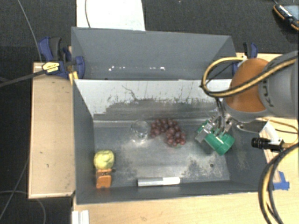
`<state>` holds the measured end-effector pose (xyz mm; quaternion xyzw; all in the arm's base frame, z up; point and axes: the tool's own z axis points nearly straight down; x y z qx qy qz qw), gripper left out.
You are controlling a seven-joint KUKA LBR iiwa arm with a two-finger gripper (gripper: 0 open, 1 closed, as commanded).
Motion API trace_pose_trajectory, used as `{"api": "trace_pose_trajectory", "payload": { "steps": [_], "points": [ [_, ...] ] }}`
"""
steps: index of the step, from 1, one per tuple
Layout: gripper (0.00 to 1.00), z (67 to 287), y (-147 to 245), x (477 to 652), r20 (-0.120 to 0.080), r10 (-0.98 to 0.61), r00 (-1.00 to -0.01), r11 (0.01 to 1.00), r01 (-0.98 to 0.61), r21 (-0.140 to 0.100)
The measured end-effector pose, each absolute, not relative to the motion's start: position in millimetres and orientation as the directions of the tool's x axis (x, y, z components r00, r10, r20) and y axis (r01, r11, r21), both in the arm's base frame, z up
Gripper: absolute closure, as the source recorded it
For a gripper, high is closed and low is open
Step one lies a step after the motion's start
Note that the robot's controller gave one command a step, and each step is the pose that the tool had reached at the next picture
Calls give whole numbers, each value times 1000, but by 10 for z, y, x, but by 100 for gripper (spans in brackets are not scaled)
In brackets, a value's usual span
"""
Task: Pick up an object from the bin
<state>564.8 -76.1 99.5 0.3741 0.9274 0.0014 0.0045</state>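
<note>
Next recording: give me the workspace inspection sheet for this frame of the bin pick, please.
Surface: grey metal bin, floor scuffed, back wall streaked.
Job's things: green cylinder lying at the bin's right end, just below the gripper.
Clutter: bunch of dark red grapes mid-bin; clear glassy object left of it; yellow-green fruit touching an orange block in the near left corner; white marker along the near wall.
Grippers: low over the green cylinder; a hold cannot be told.
Cables: yellow and black cables loop over the wrist.
Surroundings: dark floor.
</note>
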Motion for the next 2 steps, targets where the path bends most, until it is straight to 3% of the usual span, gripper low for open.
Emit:
{"api": "trace_pose_trajectory", "payload": {
  "steps": [2],
  "points": [
    [100,1290,-761,5651,-10,689,-725,725,689,8]
  ]
}}
